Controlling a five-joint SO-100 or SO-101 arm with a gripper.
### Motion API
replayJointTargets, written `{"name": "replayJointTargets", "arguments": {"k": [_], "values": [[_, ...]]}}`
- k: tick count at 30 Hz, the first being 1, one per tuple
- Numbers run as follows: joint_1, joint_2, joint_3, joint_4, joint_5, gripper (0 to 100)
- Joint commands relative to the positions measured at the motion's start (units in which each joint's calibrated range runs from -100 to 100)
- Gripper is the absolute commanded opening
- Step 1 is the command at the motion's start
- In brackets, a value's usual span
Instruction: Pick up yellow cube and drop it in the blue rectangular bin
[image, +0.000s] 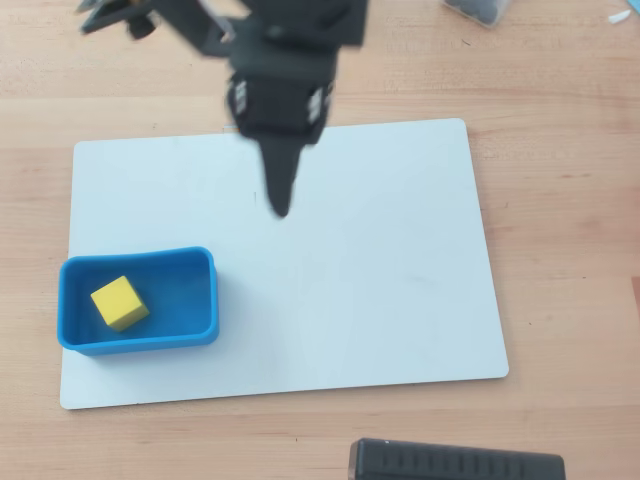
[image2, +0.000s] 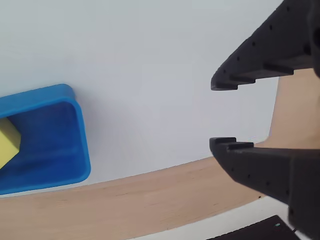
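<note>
**Cube in the bin, claw empty above the mat**

While the arm hangs over the upper middle of the white mat (image: 330, 260) in the overhead view, the yellow cube (image: 119, 303) sits inside the blue bin (image: 205, 290), on its floor, toward the left half of it. One corner of the cube points down the picture, so it lies turned against the bin's walls. The bin stands at the mat's lower-left corner, its long side running left to right, and its left wall reaches just past the mat's left edge.

The gripper (image: 282, 205) is well apart from the bin, up and to the right of it, its dark tip pointing down at bare mat. From above, the fingers overlap into one blurred spike, so the gap cannot be read there. The wrist view settles it: the gripper (image2: 222, 114) shows two black fingers with a clear, moderate gap between their tips and nothing held; white mat and some bare wood are seen through the gap. In that view the bin (image2: 80, 150) lies at the left edge, with a slice of the cube (image2: 7, 142) showing inside it, cut off by the frame.

The mat rests on a wooden table (image: 560, 200). A black ribbed block (image: 455, 463) lies at the bottom edge of the overhead view, off the mat.
</note>
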Motion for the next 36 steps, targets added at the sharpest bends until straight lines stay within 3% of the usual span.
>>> {"name": "replayJointTargets", "arguments": {"k": [1, 17, 36], "values": [[-2.7, -22.0, 17.2, -8.4, 3.2, 8], [-6.0, -48.1, 56.5, -26.3, 6.7, 1], [-10.1, -84.0, 88.6, -29.2, 7.6, 0]]}}
